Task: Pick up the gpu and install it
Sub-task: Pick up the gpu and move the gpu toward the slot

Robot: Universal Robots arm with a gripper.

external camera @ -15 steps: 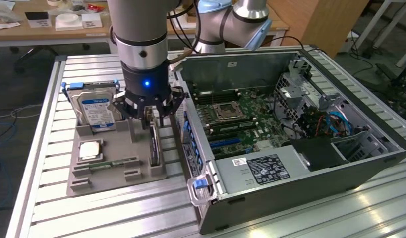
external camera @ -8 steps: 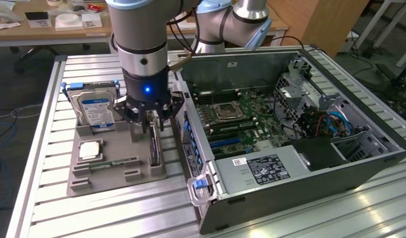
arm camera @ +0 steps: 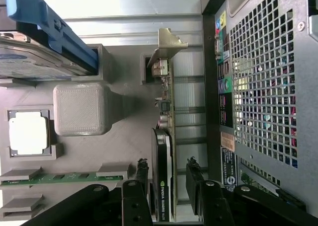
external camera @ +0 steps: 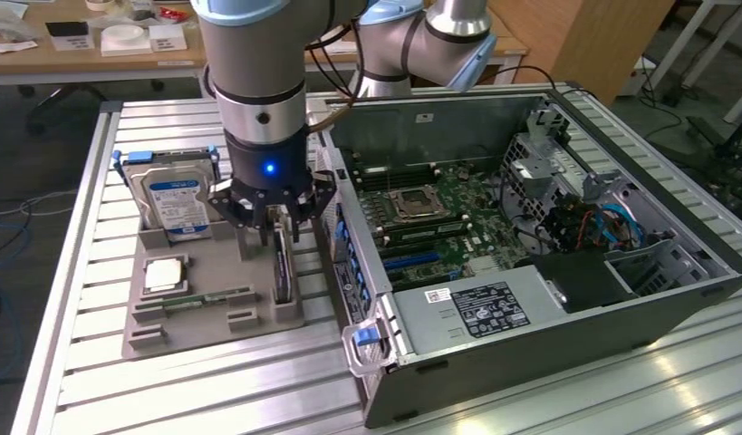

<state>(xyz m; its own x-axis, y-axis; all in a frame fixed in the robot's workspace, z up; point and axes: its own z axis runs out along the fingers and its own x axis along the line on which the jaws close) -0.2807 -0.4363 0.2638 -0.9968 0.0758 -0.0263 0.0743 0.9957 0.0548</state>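
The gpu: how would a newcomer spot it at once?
Beside the open computer case, on the exterior view's left, sits a grey parts holder. The gpu stands on edge in its slot nearest the case. Unlike the labelled hard drive and green memory stick, it is a thin black card with a silvery bracket.

- The gripper [external camera: 277, 228] hangs over the grey holder [external camera: 214, 331], its fingers apart, one on each side of the gpu [external camera: 283, 272].
- The gpu stands on its edge in a slot of the holder.
- A hard drive [external camera: 178, 198] stands upright in the same holder, toward the exterior view's left.
- An open computer case [external camera: 564, 340] lies just beside the holder, on the exterior view's right.
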